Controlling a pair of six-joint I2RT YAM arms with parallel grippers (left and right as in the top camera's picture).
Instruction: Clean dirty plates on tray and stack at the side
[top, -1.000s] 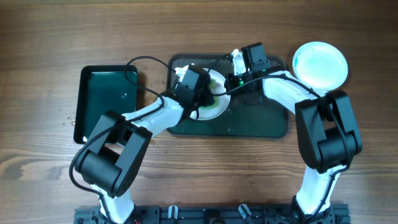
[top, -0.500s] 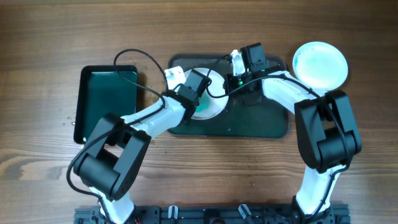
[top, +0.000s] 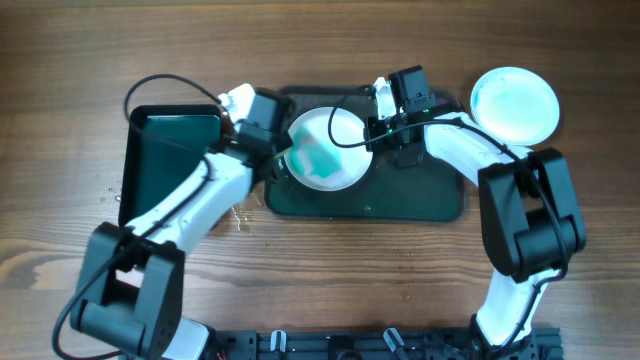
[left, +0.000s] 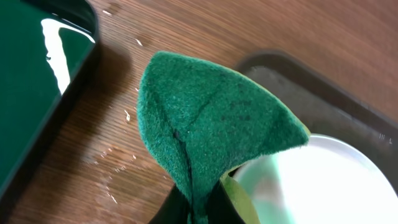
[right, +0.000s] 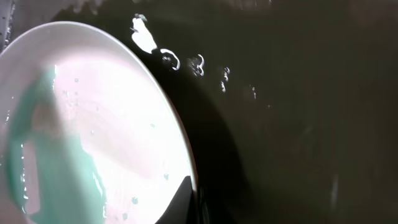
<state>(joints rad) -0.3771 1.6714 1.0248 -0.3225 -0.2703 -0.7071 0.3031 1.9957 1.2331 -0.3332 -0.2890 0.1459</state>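
A white plate (top: 325, 148) with a green smear sits on the left part of the dark tray (top: 420, 200). My right gripper (top: 375, 135) is shut on this plate's right rim; the right wrist view shows the plate (right: 93, 124) with a finger over its edge (right: 189, 199). My left gripper (top: 270, 140) is shut on a folded green sponge (left: 211, 130) and hangs over the wood between the black tray and the plate's left edge (left: 323, 180). A second white plate (top: 514, 103) lies on the table at the right of the tray.
A smaller black tray (top: 170, 160) with shiny green bottom lies at the left; its corner shows in the left wrist view (left: 37, 81). Water drops spot the wood beside it (left: 115, 162). Cables run over the plate.
My left gripper with the sponge has moved left off the plate toward the black tray. The plate's face is now uncovered. The right gripper has kept its hold on the rim.
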